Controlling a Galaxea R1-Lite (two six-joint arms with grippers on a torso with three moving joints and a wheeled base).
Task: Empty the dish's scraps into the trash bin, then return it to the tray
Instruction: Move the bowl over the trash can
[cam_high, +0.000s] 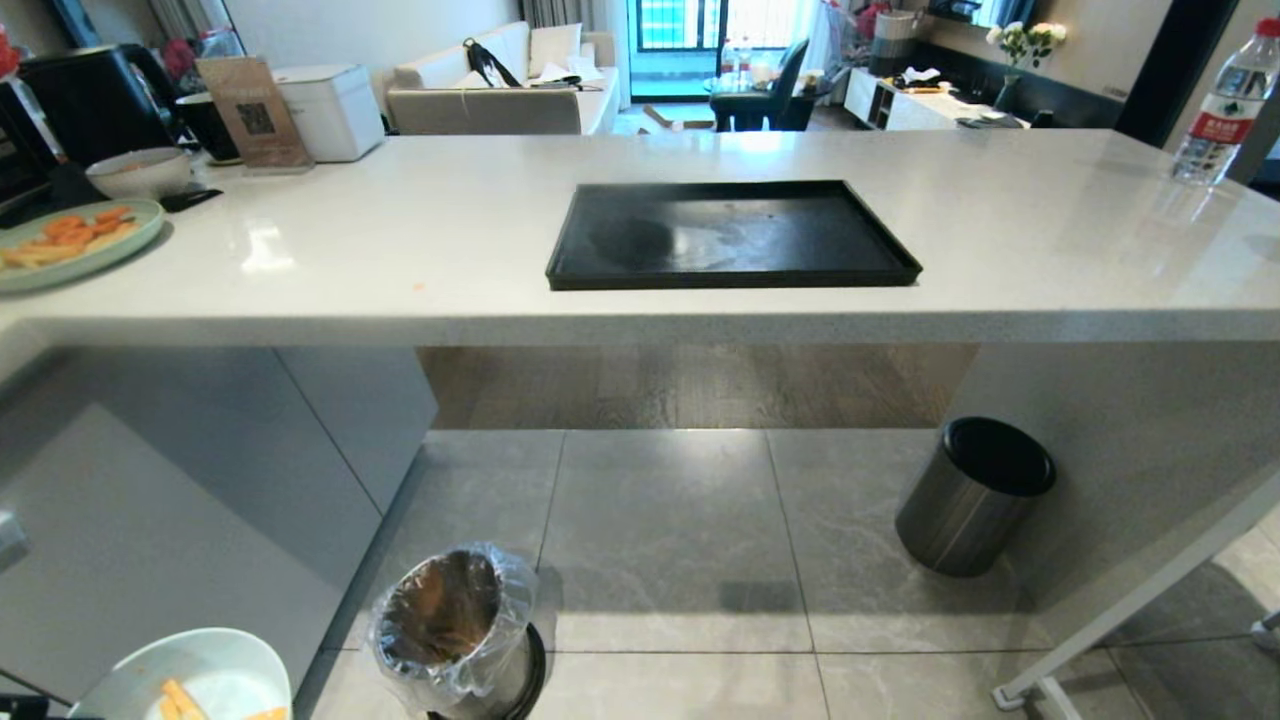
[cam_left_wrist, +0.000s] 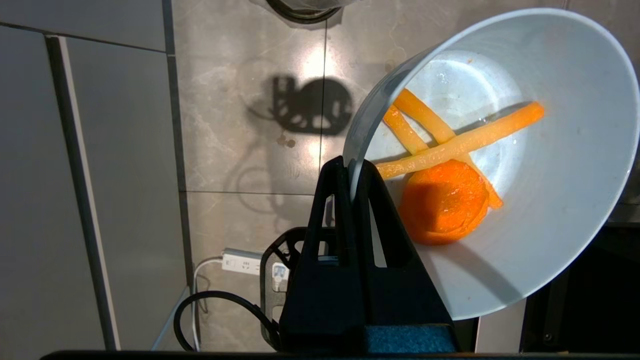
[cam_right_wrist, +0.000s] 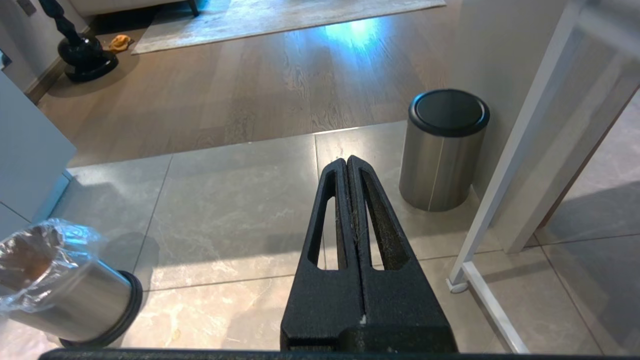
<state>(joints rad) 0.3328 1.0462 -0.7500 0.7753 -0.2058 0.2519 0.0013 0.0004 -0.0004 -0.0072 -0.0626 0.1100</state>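
Dish (cam_left_wrist: 525, 240) with scraps (cam_left_wrist: 442, 165), rim pinched in left hand (cam_left_wrist: 354, 167), half cut off in head view.

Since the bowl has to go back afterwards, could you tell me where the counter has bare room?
The black tray lies empty, with open counter toward the water bottle. The counter's left end is crowded: green plate, white bowl, kettle.

Two bins (cam_high: 975, 497); one tray (cam_high: 733, 235)
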